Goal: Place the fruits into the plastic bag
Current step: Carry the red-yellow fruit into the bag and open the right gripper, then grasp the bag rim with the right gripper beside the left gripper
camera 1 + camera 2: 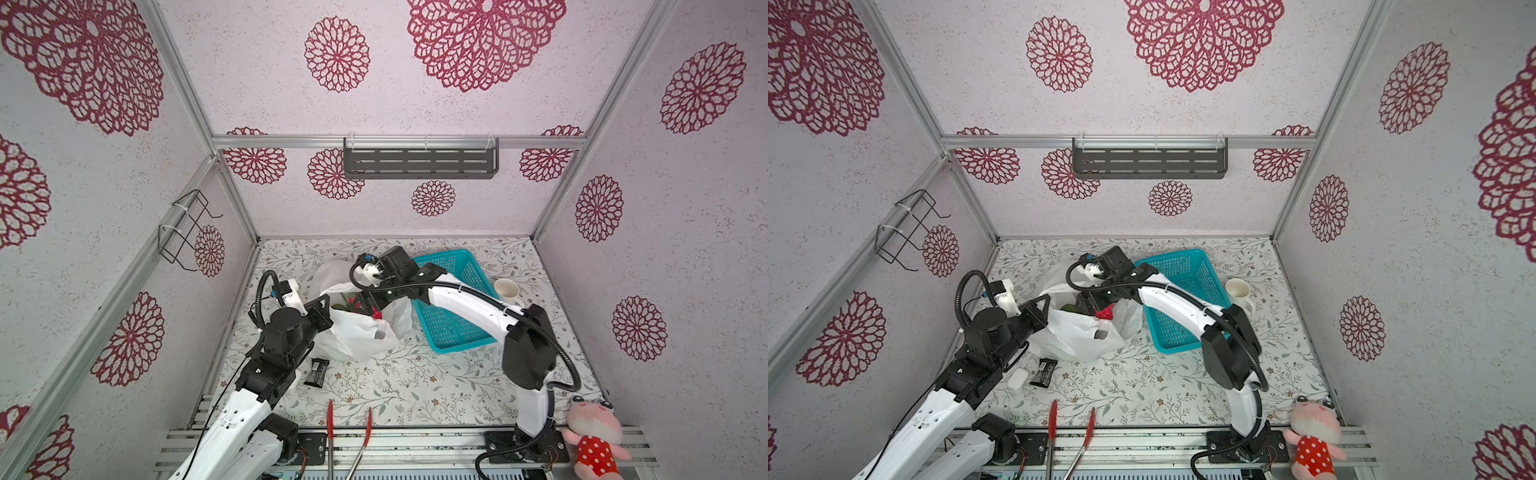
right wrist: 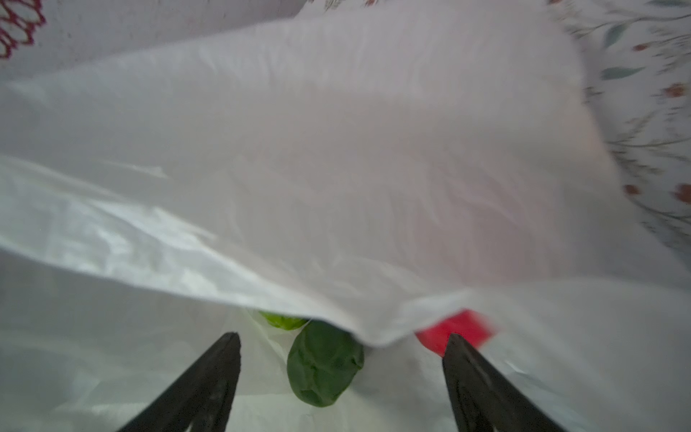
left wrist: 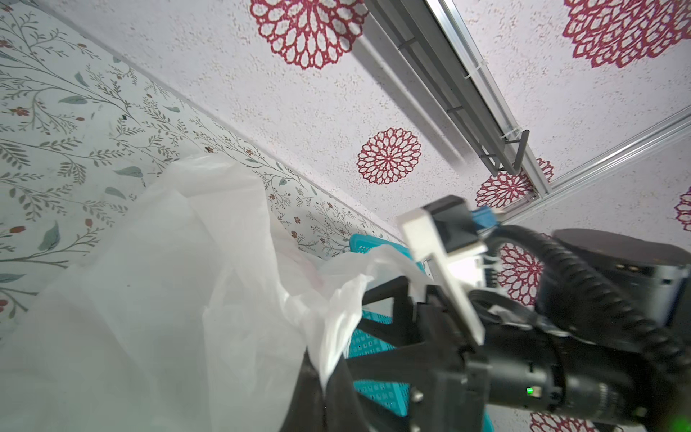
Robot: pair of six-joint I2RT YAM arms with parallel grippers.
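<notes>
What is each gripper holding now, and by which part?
The left gripper pinches the plastic bag at the edge of its mouth. The right gripper is open and holds nothing.

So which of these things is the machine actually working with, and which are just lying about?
In the job: plastic bag, green fruit, red fruit, left pincer pinching the bag's rim, right pincer open over them.
Lying about: teal basket, mug, plush toy, tongs, black packet.
</notes>
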